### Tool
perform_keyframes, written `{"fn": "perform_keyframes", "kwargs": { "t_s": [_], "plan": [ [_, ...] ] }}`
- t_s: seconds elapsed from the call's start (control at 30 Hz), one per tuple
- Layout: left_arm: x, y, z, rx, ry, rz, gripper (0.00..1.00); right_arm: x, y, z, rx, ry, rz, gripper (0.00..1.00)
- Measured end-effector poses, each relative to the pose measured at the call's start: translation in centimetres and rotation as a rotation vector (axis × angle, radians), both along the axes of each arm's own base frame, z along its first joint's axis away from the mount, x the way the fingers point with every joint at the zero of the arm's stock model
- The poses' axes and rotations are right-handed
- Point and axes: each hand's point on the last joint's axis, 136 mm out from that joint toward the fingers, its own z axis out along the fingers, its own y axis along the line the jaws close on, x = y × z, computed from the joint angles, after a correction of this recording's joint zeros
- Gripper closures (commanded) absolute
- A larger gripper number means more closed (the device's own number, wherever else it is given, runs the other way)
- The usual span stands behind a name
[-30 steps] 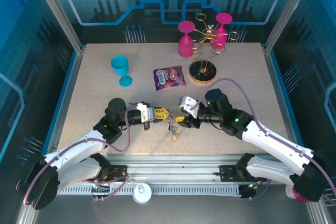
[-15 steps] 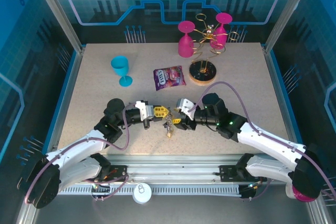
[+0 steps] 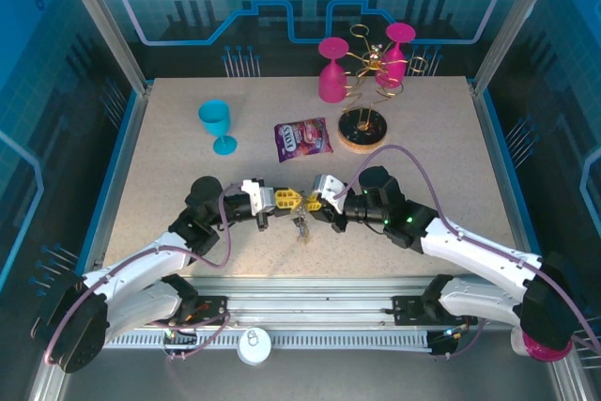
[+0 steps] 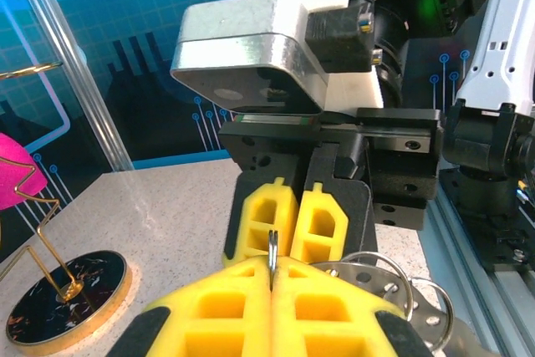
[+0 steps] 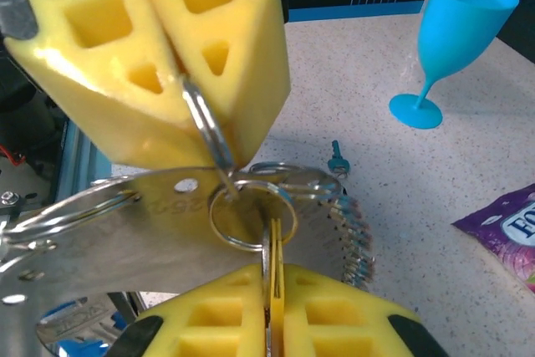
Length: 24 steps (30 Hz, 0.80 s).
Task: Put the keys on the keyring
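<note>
Over the table's front middle, my left gripper [image 3: 289,200] and right gripper [image 3: 315,205] meet tip to tip. The left gripper [image 4: 272,269] is shut on the thin grey wire of the keyring [image 5: 204,125], seen edge-on between its yellow pads. A flat metal plate [image 5: 125,232], a small ring [image 5: 249,216] and a fan of several keys [image 5: 355,244] hang from the keyring. My right gripper [image 5: 272,280] is shut on a yellow-tagged key [image 5: 275,244] beside the small ring. One blue key [image 5: 336,159] lies loose on the table. The hanging bunch [image 3: 302,225] dangles below both grippers.
A blue goblet [image 3: 218,125] stands at the back left, and a purple snack packet [image 3: 302,137] lies behind the grippers. At the back right a round wooden base [image 3: 362,130] carries a gold wire rack [image 3: 371,65] with pink glasses [image 3: 331,69].
My right gripper has moved left up to the left gripper and has shut on the yellow-tagged key. The left gripper has kept its hold on the keyring.
</note>
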Motion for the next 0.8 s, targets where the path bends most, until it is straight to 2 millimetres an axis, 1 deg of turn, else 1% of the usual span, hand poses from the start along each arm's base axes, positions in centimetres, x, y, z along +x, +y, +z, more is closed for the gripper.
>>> {"fn": "perform_keyframes", "kwargs": {
  "t_s": [0.17,0.27,0.37,0.53,0.73,0.77,0.8],
  "plan": [
    [0.6,0.2,-0.6,0.019,0.017,0.036,1.0,0.3,-0.8,0.0,-0.053,-0.005,-0.035,1.0],
    [0.8,0.2,-1.1,0.037,0.02,0.049,1.0,0.7,-1.2,0.4,-0.088,-0.009,-0.059,1.0],
    [1.0,0.3,-1.6,0.052,0.03,0.063,1.0,1.0,-1.5,1.4,-0.113,-0.019,-0.075,1.0],
    [1.4,0.3,-1.5,0.065,0.017,0.073,1.0,0.9,-1.0,3.0,-0.148,-0.029,-0.05,1.0],
    [2.0,0.1,-1.8,0.097,0.028,0.082,1.0,0.9,-1.0,3.3,-0.216,-0.038,-0.041,1.0],
    [2.1,0.0,-1.9,0.102,0.033,0.082,0.95,0.9,-1.1,3.2,-0.229,-0.038,-0.043,1.0],
    [2.2,-0.1,-1.9,0.105,0.035,0.082,0.88,0.9,-1.2,3.2,-0.239,-0.039,-0.046,1.0]
  ]
}}
